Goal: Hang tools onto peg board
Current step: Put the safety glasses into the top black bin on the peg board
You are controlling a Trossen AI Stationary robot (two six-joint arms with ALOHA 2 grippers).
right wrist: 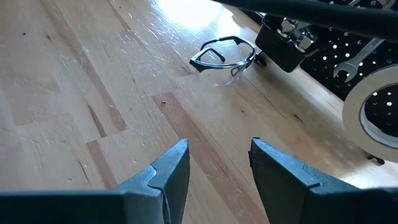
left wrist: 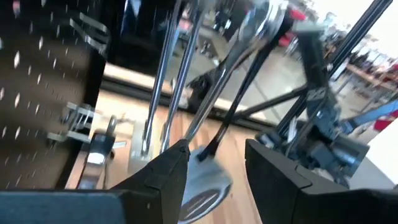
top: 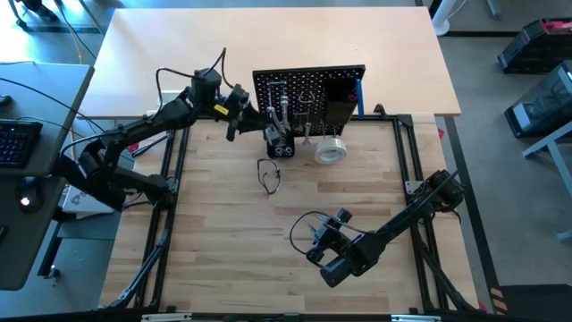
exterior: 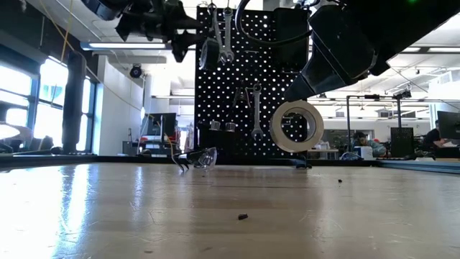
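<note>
Left end effector [left wrist: 214, 165], fingers parted, holds nothing; upright silver wrenches [left wrist: 186, 81] hang just ahead on the peg board [top: 308, 89].

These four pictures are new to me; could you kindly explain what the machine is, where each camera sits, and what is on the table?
Two dark robot arms work at a wooden table. One picture looks straight down, one looks level across the tabletop, and two come from cameras on the wrists. The left gripper is up at the peg board, its fingers apart around hanging wrenches. The right gripper hovers open over bare wood, holding nothing. A tape roll hangs on the board, and safety glasses lie on the table in front of it.
</note>
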